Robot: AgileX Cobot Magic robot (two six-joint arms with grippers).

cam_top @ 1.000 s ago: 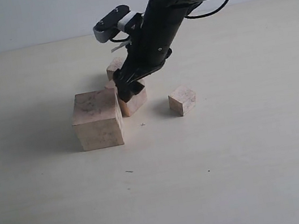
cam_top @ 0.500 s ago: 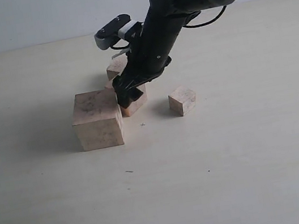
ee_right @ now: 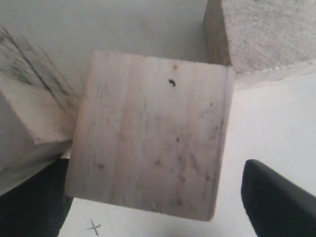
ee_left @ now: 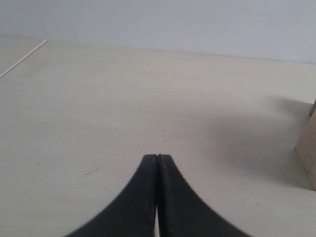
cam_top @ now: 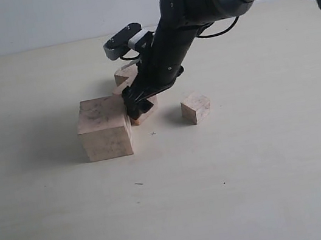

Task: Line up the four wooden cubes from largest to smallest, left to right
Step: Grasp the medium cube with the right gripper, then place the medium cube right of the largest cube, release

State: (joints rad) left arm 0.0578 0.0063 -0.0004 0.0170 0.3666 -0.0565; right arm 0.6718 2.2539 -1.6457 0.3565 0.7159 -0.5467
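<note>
The largest wooden cube [cam_top: 105, 128] stands left of centre on the table. Touching its right side is a medium cube [cam_top: 145, 108] [ee_right: 150, 133], with my right gripper [cam_top: 136, 106] [ee_right: 153, 205] lowered over it and open. One finger [ee_right: 29, 202] sits at one side of this cube and the other finger [ee_right: 281, 197] stands a small gap away from the opposite side. Another medium cube [cam_top: 123, 74] [ee_right: 261, 34] lies just behind. The smallest cube [cam_top: 196, 107] sits apart to the right. My left gripper [ee_left: 157, 157] is shut and empty, out of the exterior view.
The pale table [cam_top: 250, 179] stretches wide in front and to the right. A small pencil cross [cam_top: 153, 133] [ee_right: 94, 227] marks the table just before the medium cube. The large cube's edge [ee_left: 308, 153] shows in the left wrist view.
The right arm has lowered, bringing its open gripper further down around the medium cube. None of the cubes has visibly moved.
</note>
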